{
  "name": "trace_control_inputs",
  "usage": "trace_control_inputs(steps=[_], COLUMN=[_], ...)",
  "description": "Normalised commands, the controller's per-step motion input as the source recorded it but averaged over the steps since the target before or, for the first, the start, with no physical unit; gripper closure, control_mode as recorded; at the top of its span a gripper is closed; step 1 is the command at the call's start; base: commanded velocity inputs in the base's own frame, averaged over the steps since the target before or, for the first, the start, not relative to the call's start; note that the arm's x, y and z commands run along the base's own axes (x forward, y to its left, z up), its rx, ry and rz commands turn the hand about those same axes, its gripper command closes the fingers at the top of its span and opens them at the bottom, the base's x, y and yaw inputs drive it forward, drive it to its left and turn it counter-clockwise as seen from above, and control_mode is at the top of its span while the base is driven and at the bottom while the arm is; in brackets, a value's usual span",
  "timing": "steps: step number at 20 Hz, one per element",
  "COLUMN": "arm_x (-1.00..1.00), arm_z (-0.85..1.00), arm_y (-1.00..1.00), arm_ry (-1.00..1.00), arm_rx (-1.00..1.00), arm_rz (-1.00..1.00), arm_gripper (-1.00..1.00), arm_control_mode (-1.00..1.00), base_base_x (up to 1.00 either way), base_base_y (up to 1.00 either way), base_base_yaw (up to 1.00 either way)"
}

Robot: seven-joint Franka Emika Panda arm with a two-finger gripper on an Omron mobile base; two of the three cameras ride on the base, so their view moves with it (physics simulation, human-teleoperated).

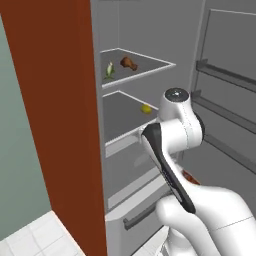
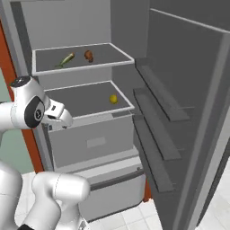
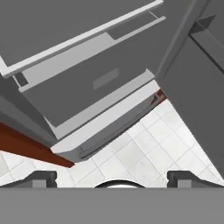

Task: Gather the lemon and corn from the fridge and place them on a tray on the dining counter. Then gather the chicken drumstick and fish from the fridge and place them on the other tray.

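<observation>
My gripper (image 3: 112,179) hangs empty, its 2 fingers (image 3: 41,178) spread wide above the white floor tiles (image 3: 144,148), pointing at the fridge (image 2: 90,139) drawer. The fridge door (image 2: 188,90) stands open. The corn (image 2: 66,59) and drumstick (image 2: 89,55) lie on the upper shelf (image 2: 108,63); the lemon (image 2: 113,99) sits on the shelf below.

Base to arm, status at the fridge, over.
Gripper open, holding nothing. Lemon on middle shelf; corn and drumstick on top shelf. Fridge door open, nothing blocking the shelves.
</observation>
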Motion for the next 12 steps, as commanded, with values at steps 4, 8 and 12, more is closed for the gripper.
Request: trace_control_inputs(steps=[4,8,12], arm_x=[0.0,0.0,0.0], arm_z=[0.0,0.0,0.0], arm_y=[0.0,0.0,0.0], arm_ry=[0.0,0.0,0.0], arm_rx=[0.0,0.0,0.0], arm_rz=[0.0,0.0,0.0], arm_gripper=[-1.0,-1.0,-1.0], arm_control_mode=[1.0,1.0,1.0], base_base_x=[0.59,0.56,0.59], base_base_y=[-0.19,-0.11,-0.1], base_base_yaw=[0.17,0.17,0.18])
